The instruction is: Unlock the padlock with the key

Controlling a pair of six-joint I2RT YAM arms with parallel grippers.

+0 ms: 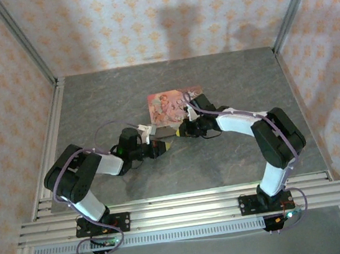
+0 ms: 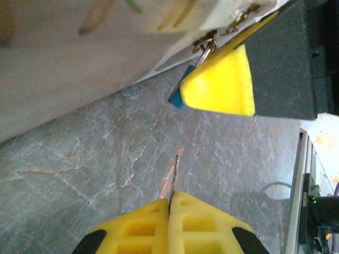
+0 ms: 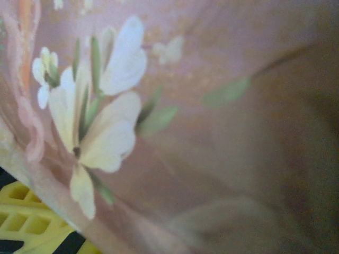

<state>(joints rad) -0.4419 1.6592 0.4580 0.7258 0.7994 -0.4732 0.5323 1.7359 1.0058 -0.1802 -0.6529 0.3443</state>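
Pinches key [image 2: 174,172] in fully closed left claw [image 2: 170,200], blade toward 12 o'clock | finds padlock [image 2: 177,96] at 12 o'clock, hanging off box [image 2: 79,69] | cannot tell right claw's opening or hold | calls for slow, straight push; keyhole unseen.

Cream walls [image 1: 143,18] with an orange floral motif; a grey marbled tabletop [image 1: 121,89]; aluminium posts [image 1: 24,43] at the back corners; soft shadows on the back wall.

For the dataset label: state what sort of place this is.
Probably a lab robot test cell: two arms bolted to an aluminium rail, a grey tabletop, and patterned wall panels framed by metal posts.
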